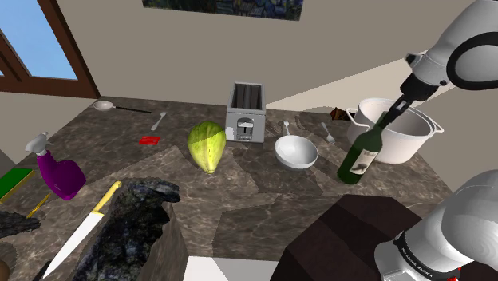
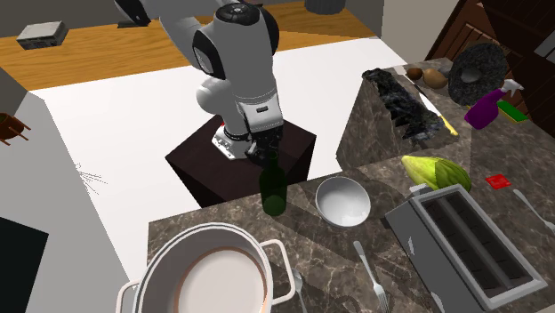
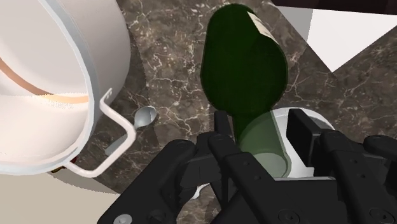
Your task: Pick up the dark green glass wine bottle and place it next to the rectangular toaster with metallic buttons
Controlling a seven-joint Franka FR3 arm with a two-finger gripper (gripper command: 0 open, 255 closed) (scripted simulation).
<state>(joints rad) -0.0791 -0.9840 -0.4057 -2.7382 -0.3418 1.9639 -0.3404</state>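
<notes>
Near the shoulder view's right, between the big white pot (image 1: pixel 397 132) and the white bowl (image 1: pixel 296 152), the end effector (image 1: pixel 395 112) is clasping the dark green bottle (image 1: pixel 361 153) by its neck. In the wrist view its fingers (image 3: pixel 299 130) are pinching in narrowly on the glass from both sides. The bottle is leaning, its base swinging toward the bowl, probably because a grip this high is letting the heavy body hang off-axis. Whether the base is clearing the table (image 1: pixel 239 209) I cannot tell. In the second exterior view the bottle is standing close to the table edge nearest the stand (image 2: pixel 298 156), so any slip is risking a fall off that side. The toaster (image 1: pixel 245 116) is sitting well apart, farther back and to the shoulder view's left, with the bowl lying between it and the bottle. Bare surface is showing just in front of the toaster, between the yellow-green vegetable (image 1: pixel 207 146) and the bowl. A spoon (image 1: pixel 287 128) and a fork (image 1: pixel 327 132) are crowding the toaster's pot-facing side, so the near side is looking like the roomier landing spot.
</notes>
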